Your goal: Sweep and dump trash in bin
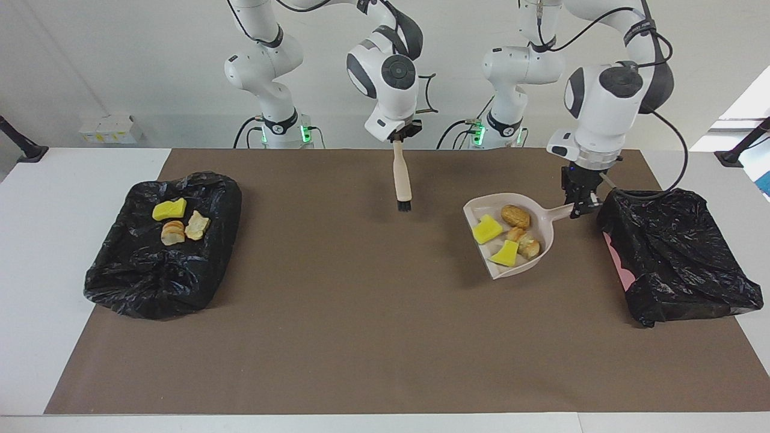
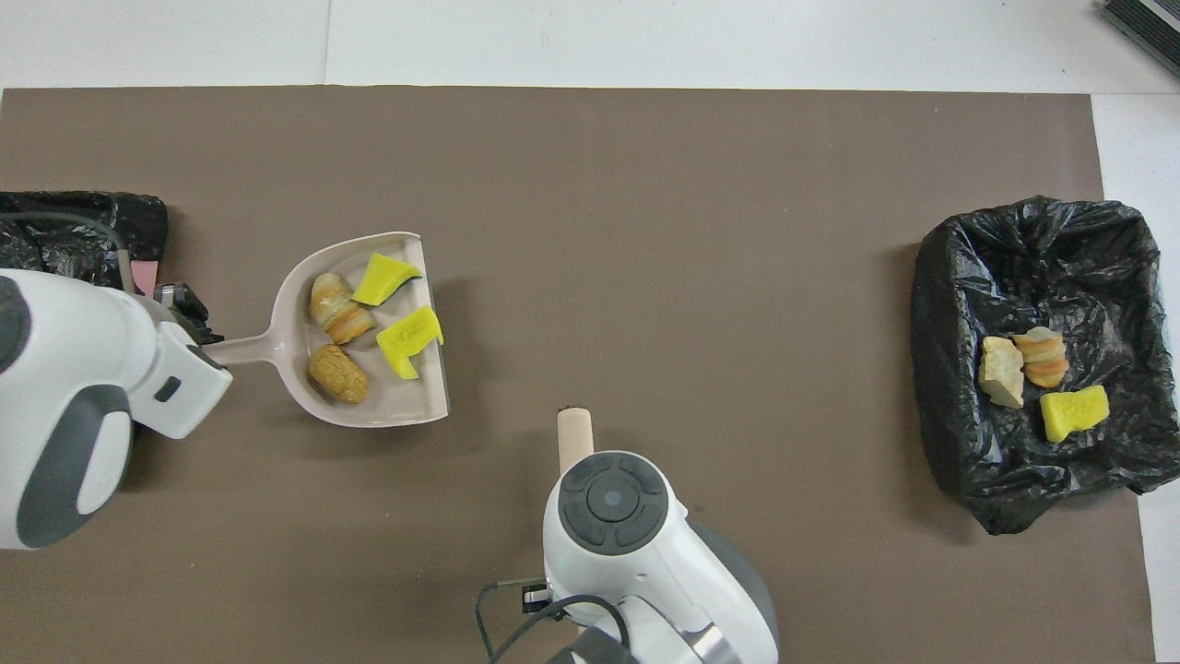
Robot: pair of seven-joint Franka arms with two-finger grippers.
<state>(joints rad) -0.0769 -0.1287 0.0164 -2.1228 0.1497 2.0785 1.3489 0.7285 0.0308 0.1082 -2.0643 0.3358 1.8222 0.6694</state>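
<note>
Left gripper (image 1: 580, 207): fingers clenched on the handle of the beige dustpan (image 1: 541, 231), held above the brown mat (image 1: 361, 337) beside the black-bagged bin (image 1: 680, 258) at the left arm's end of the table (image 1: 36, 240). Four pieces of trash (image 1: 508, 234) lie in the pan; from its centre, the two yellow chunks sit toward 9 o'clock in the facing view. Three more pieces (image 1: 178, 221) lie in the other bin (image 1: 162, 246).

Right gripper (image 1: 400, 136): fingers clenched on the brush (image 1: 402, 180), which hangs bristles down over the mat. The overhead view hides this grasp under the wrist, showing only the brush tip; the facing view shows it plainly.
</note>
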